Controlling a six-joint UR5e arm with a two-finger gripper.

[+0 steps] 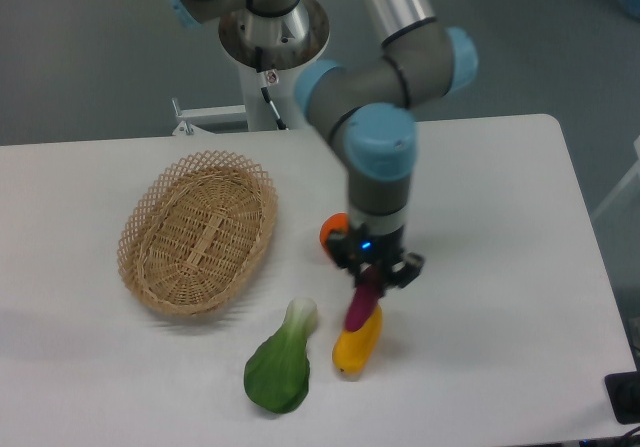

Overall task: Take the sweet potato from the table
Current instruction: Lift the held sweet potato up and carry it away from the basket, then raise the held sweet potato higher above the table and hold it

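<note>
The desk (500, 227) is smooth, matt white. The basket (197, 231) is woven wicker, rough and open-weaved. The arm (385, 77) shows brushed metal tubing with glossy blue plastic caps and grey joints. The sweet potato (360, 307) looks smooth, slightly shiny purple; the yellow vegetable (352, 347) looks waxy; the leafy green (279, 369) looks matt.

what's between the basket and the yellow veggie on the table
In the camera view, the green leafy vegetable lies between the wicker basket and the yellow vegetable, low on the white table.

No text, label, brand or number can be read anywhere.
</note>
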